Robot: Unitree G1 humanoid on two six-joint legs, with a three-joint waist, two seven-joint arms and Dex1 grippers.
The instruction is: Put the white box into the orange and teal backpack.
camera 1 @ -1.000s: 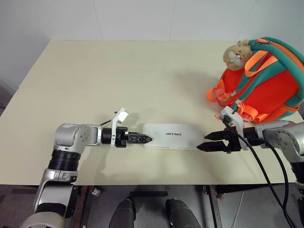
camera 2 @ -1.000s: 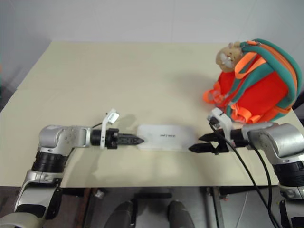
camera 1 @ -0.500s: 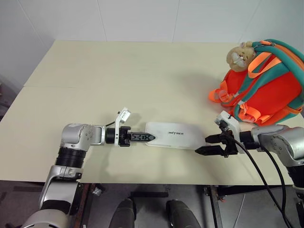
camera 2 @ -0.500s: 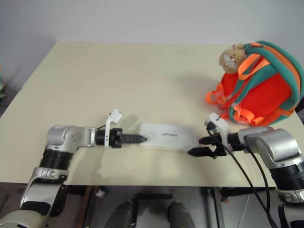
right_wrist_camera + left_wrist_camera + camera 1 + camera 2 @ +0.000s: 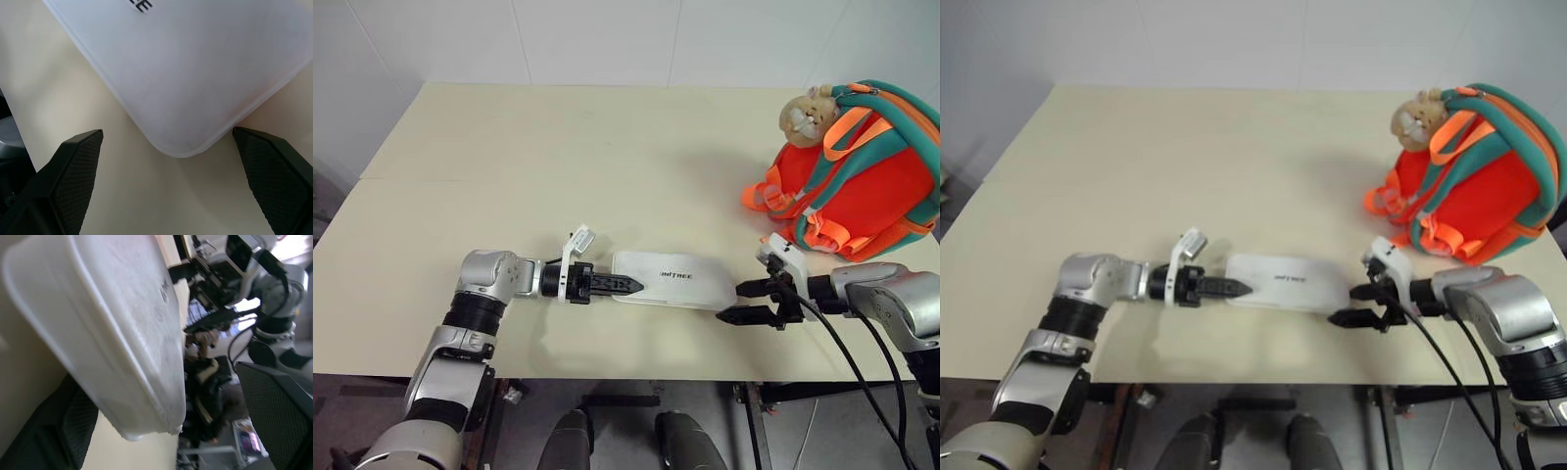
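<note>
One flat white rounded-corner box with small dark lettering lies flat near the front edge of the single pale beige table. Two grippers flank its ends: the left gripper at one end, the right gripper at the other, both with fingers spread and holding nothing. One rounded bright-orange backpack with teal straps stands well apart at the table's right side, carrying one tan plush animal toy.

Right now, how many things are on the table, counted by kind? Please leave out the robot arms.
Box: 1, white, flat on the table
Backpack: 1, orange and teal
Plush toy: 1, tan, attached on the backpack
Total: 3
</note>
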